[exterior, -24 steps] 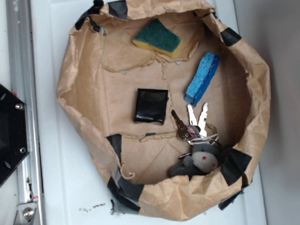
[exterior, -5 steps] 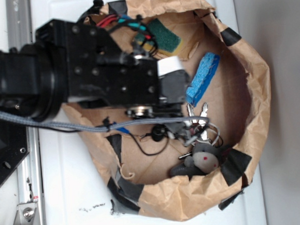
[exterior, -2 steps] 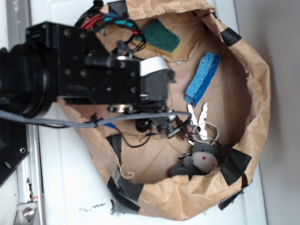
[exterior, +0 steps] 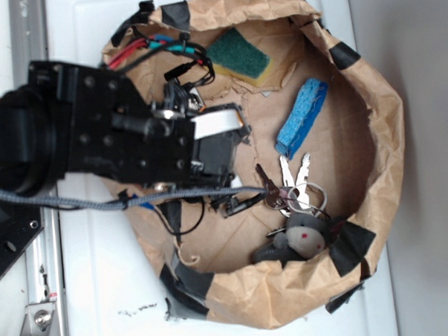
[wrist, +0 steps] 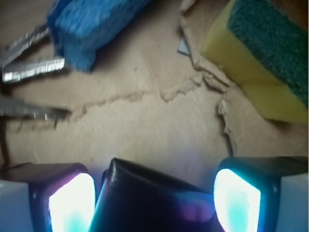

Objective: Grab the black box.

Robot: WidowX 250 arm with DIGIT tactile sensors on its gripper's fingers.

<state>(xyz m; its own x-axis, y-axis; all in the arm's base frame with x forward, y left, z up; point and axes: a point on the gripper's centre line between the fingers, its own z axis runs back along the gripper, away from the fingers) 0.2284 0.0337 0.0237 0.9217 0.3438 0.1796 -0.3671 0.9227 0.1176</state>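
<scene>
Glossy black square box (wrist: 149, 198) sits right between the glowing pads (wrist: 72, 203) of the claw (wrist: 154, 200), jaws wide and straddling it, not pinching yet.

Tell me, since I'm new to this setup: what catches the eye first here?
The bulky black robot arm reaching from the left over the crumpled brown paper basin. In the wrist view, its gripper, fingers glowing, straddles the glossy black box. The green-and-yellow sponge lies at the far side, the blue sponge on the right.
</scene>
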